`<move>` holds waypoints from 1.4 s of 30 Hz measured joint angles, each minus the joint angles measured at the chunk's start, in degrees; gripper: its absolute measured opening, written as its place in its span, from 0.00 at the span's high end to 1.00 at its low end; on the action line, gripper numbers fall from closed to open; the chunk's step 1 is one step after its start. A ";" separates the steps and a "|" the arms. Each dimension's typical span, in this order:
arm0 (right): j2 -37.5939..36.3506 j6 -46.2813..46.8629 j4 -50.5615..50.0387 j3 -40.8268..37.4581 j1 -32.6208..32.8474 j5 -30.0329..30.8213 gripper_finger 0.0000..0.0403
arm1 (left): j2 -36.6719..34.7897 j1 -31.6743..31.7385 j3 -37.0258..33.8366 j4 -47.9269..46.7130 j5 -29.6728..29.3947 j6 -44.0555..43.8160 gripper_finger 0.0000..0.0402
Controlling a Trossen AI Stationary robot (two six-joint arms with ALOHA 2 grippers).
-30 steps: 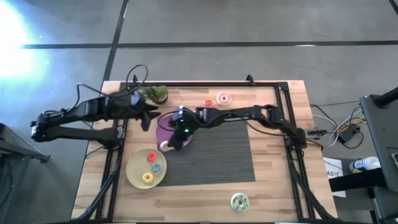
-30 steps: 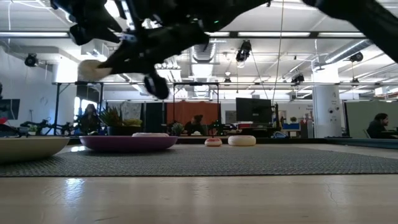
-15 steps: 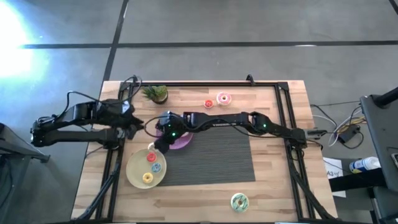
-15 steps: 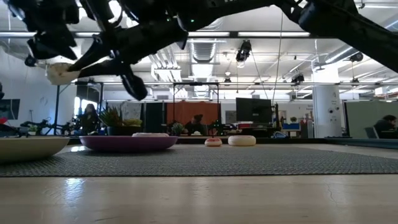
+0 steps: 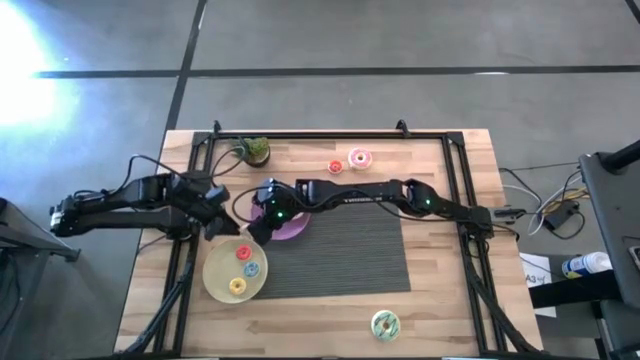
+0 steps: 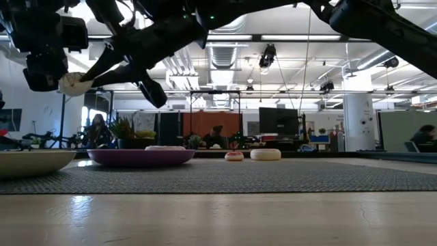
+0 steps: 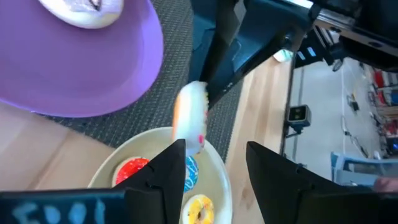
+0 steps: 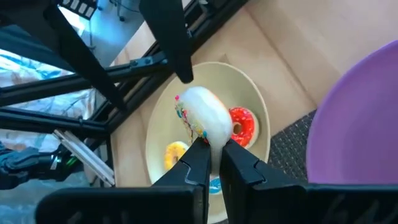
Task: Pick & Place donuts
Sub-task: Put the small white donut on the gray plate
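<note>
My right gripper (image 5: 252,228) reaches across the purple plate (image 5: 296,228) and is shut on the white-sprinkled donut (image 8: 202,118), above the yellow plate (image 5: 215,280). Red (image 8: 241,124), yellow (image 8: 176,152) and blue (image 7: 189,173) small donuts lie in that plate. My left gripper (image 5: 215,218) hovers open just left of the held donut, touching nothing. A pale round piece (image 7: 93,9) lies on the purple plate. The pink donut (image 5: 358,158) and a small red-orange one (image 5: 335,166) sit near the far edge. The green-iced donut (image 5: 385,323) rests near the near edge. My right gripper pinches the white-sprinkled donut by its rim (image 8: 210,138) between the two fingertips (image 8: 198,163). The fingers slant down from the table's right. The donut is lifted clear and stands on edge, over the yellow plate's far side (image 8: 249,81).
A grey mat (image 5: 350,245) covers the table's middle. A small potted plant (image 5: 255,150) stands at the far left. Black frame rails (image 5: 190,250) run along the table's sides. Both arms crowd the space between the two plates.
My right gripper has carried the white-sprinkled donut from over the purple plate toward the table's left, to above the yellow plate. My left gripper has drawn back toward the left and near edges.
</note>
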 joint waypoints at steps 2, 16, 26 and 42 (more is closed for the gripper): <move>0.00 -0.16 0.01 0.00 0.02 0.06 0.96 | -0.03 -0.01 -0.01 0.29 -0.08 -0.25 0.65; -0.22 -0.02 -0.04 -0.02 0.29 -1.31 0.96 | -0.05 0.01 -0.36 0.84 -4.54 0.99 0.65; -0.24 -0.26 0.11 -0.02 0.24 -1.26 0.96 | -0.05 -0.06 -4.64 9.30 -0.76 -1.64 0.65; -0.33 -0.86 0.33 0.04 0.22 -1.02 0.96 | -0.03 -0.10 -6.39 9.20 -0.61 0.66 0.78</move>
